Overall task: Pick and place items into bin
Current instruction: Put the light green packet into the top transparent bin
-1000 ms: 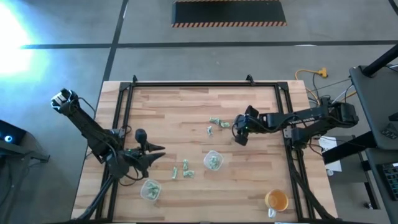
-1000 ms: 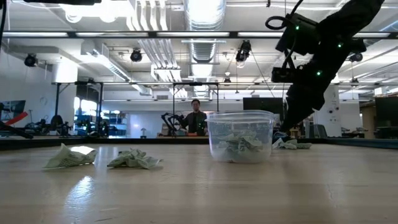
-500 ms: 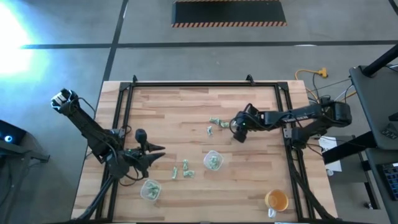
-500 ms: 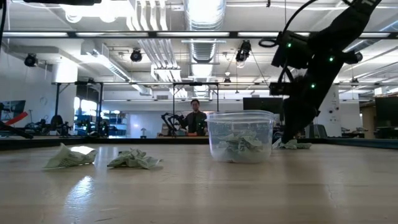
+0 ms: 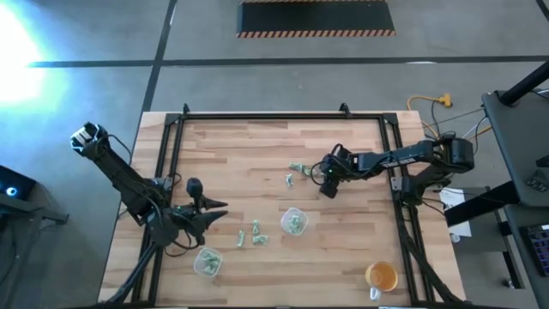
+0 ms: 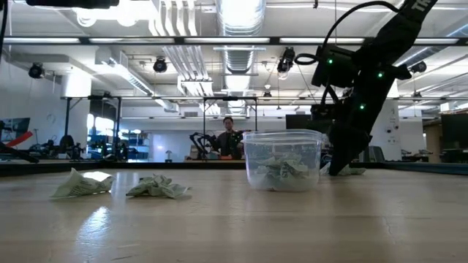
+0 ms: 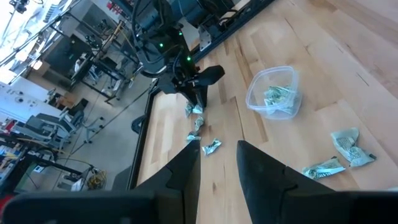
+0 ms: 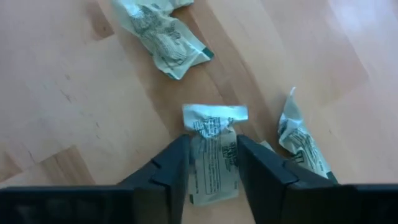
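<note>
The items are small crumpled green-and-white wrappers. Three lie mid-table at the far side point(image 5: 296, 168), and my right gripper point(image 5: 324, 178) stands down on one of them point(image 8: 212, 155), with its fingers at the wrapper's two sides. Three more point(image 5: 254, 234) lie nearer the front. A clear cup serving as the bin point(image 5: 293, 221) holds several wrappers and stands on the wood. My left gripper point(image 5: 221, 212) hovers at the table's left and is open on nothing. My right gripper has one wrapper between its two fingers, one finger point(image 8: 169, 167) on each long side point(image 8: 198, 149). The fingers slant down from the table's right. The wrapper lies flat on the wood, and its far end point(image 8: 214, 114) sticks out past the fingertips.
A second clear cup point(image 5: 207, 262) with wrappers stands at the front left. An orange cup point(image 5: 381, 276) stands at the front right. A black frame rail point(image 5: 283, 117) borders the table. Two loose wrappers point(image 8: 163, 34) point(image 8: 300, 142) lie close to my right gripper.
My right gripper has gone down and toward the table's left edge, onto the far group of wrappers. The wrappers and cups have kept their places.
</note>
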`<move>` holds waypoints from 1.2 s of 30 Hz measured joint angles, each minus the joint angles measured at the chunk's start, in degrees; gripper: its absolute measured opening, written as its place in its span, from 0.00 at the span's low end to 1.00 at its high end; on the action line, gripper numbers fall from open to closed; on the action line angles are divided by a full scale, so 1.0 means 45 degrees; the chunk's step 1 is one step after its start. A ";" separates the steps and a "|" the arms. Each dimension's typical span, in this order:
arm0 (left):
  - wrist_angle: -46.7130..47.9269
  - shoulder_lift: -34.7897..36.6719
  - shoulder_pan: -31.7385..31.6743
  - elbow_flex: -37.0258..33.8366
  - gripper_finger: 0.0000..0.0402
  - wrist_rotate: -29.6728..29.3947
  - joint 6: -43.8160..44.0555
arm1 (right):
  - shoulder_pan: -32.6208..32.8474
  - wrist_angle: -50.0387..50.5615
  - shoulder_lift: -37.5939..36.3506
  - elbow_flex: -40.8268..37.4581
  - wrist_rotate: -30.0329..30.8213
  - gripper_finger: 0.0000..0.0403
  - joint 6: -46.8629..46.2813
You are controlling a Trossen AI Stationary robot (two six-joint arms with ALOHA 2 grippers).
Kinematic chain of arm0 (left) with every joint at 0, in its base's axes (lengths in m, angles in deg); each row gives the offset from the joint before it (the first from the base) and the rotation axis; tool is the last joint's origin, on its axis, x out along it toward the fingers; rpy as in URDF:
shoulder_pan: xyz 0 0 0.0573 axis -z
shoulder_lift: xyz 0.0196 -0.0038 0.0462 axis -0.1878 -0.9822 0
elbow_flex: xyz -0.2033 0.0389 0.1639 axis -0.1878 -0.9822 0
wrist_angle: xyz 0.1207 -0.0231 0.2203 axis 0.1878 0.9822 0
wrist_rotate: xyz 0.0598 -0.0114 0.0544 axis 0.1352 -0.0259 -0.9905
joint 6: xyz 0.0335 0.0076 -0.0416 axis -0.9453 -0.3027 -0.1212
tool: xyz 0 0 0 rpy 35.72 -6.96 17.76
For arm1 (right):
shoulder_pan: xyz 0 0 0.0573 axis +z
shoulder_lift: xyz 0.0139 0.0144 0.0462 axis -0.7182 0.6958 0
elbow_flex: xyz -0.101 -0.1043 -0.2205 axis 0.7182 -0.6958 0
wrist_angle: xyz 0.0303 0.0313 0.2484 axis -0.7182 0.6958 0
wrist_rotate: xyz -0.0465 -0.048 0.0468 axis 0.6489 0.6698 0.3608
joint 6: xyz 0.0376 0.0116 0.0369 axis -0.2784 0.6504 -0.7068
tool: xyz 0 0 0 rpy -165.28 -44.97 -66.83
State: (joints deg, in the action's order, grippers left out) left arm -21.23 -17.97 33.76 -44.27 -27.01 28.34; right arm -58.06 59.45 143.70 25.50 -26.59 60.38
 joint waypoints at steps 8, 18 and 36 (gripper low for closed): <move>0.0007 0.0000 0.0004 -0.0077 0.22 0.0001 -0.0005 | -0.0003 0.0016 -0.0019 0.0000 -0.0061 0.04 0.0438; 0.0007 0.0000 0.0004 -0.0077 0.22 -0.0004 -0.0015 | 0.0054 0.0042 -0.0493 0.0046 -0.0113 0.03 0.0714; 0.0016 0.0000 0.0001 -0.0077 0.22 -0.0002 -0.0019 | 0.3624 -0.1210 -0.2304 0.1192 -0.0319 0.03 0.1838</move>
State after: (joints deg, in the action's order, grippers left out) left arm -21.16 -17.97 33.76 -44.62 -27.01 28.25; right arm -41.75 54.01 133.33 30.87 -28.03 68.65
